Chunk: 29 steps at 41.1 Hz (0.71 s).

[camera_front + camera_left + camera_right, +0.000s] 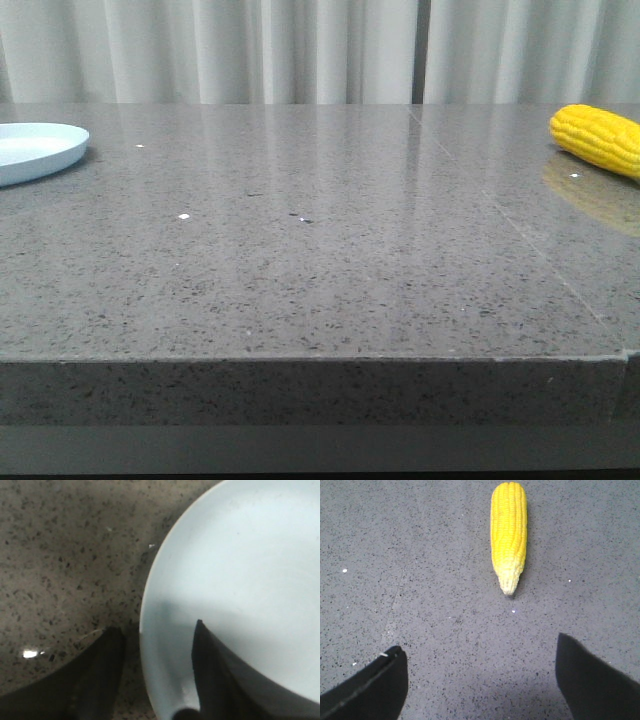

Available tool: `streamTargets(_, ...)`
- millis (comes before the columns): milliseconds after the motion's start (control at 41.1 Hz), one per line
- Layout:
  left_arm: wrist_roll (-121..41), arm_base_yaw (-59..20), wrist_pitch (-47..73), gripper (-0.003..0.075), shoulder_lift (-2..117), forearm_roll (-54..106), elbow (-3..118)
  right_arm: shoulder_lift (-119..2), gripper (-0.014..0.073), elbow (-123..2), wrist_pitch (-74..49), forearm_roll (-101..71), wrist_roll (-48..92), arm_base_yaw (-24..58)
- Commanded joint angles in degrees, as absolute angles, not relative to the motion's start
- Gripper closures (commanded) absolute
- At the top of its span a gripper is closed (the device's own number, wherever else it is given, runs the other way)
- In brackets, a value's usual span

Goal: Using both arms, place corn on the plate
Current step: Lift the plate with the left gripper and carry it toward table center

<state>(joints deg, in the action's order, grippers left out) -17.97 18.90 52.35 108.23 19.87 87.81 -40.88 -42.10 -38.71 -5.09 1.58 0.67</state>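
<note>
Judging from how things lie, the task has hardly begun: the corn (600, 138) rests on the grey stone table (320, 260), far across it from the plate (35, 150), and nothing lies on the plate where it shows. In the front view the plate sits at the table's far left and the corn well apart from it toward the far right, both cut off by the frame edges, so neither is seen whole there. The right gripper (480, 680) hangs over bare table short of the corn, its two dark fingers (370, 690) spread wide and holding nothing; the corn's pale tip points back toward them. The left gripper (157, 675) is about half open and empty, its fingers straddling the plate's rim, one finger over the plate and the other over the table beside it. Everything remains: reaching the corn, gripping it, carrying it over to the plate and setting it down. The right gripper is well above the table; neither arm appears in the front view, so the left one's height above the table is hard to judge. The left wrist view is soft and shows only part of the plate.
</note>
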Motion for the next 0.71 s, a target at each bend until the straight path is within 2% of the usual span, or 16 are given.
streamTargets(0,-18.13,18.68,51.95,0.0534,105.37,19.94,89.71,-41.16,-0.0031,-44.08,-34.57,-5.46,2.21,0.23)
streamTargets(219,-18.13,18.68,52.03,0.0742,105.37,18.96,89.71,-41.16,-0.0031,-44.08,-34.57,-5.46,2.21,0.23)
streamTargets(681,-18.13,17.64,55.45,0.0741,100.14,22.23,92.38,-41.16,-0.0031,-44.08,-34.57,-5.46,2.21,0.23)
